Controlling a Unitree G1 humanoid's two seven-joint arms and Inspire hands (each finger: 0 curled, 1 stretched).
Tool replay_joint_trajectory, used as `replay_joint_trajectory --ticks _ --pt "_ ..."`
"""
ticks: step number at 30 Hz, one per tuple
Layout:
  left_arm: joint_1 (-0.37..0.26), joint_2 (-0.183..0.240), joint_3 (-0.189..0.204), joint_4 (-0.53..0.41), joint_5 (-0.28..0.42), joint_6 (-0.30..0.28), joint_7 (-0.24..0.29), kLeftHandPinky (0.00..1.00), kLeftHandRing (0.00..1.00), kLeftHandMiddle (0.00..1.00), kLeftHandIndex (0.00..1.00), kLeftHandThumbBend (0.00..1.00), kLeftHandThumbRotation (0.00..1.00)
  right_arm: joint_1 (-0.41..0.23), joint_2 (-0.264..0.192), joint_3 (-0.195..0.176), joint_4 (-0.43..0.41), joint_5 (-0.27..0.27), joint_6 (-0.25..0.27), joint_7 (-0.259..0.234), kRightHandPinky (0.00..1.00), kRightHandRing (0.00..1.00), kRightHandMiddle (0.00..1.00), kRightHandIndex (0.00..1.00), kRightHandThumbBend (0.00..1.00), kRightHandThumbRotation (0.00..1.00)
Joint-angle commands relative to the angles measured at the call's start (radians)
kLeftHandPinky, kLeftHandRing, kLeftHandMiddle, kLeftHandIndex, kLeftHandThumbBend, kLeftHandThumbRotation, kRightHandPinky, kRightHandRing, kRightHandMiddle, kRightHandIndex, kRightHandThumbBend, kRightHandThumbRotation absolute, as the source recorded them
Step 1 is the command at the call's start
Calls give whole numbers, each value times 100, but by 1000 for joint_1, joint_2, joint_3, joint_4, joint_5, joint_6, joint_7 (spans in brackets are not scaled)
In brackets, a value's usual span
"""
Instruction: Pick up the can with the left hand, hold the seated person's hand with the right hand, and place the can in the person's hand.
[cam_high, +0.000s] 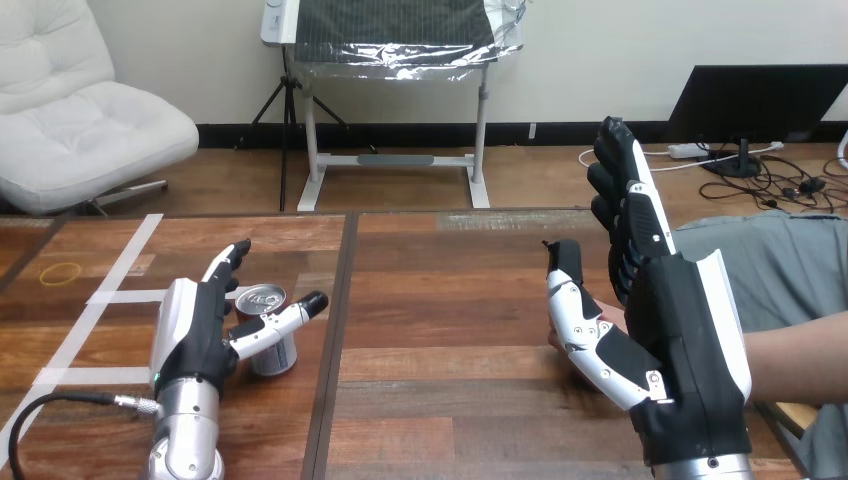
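A silver can (270, 345) with a red band stands upright on the wooden table (450, 300) at the left. My left hand (197, 325) is around it, straight fingers (229, 262) behind it and the thumb (291, 314) reaching across its front, open. At the right my right hand (670, 300) is raised with its fingers (618, 185) pointing up and the thumb (572, 300) out, open. The person's hand (604, 319) lies behind it, mostly hidden, showing between thumb and palm. Their forearm (800, 355) comes in from the right. My hand does not grip theirs.
White tape lines (118, 270) cross the table's left part. A yellow rubber band (62, 271) lies near the far left edge. A dark seam (335, 330) runs down the table between the two hands. The person's lap (770, 270) is at the right edge.
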Motion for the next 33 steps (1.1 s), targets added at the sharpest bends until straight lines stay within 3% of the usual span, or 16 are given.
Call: replay_joint_trajectory --ticks 1,13,26,33 --pt "-97 26 -16 2 13 7 19 82 88 92 90 94 49 -51 15 -15 -54 -4 -2 4 100 100 100 100 0 0" --pt "-106 32 -25 32 26 5 28 82 89 93 91 94 48 -45 12 -13 -66 12 12 25 100 100 100 100 0 0" --pt "-107 32 -34 37 33 17 31 82 89 93 91 96 48 -43 5 -20 -73 -4 20 40 100 100 100 100 0 0" --pt "-110 22 -25 56 24 3 58 79 86 89 88 95 44 -42 5 -21 -82 1 32 49 100 100 100 100 0 0"
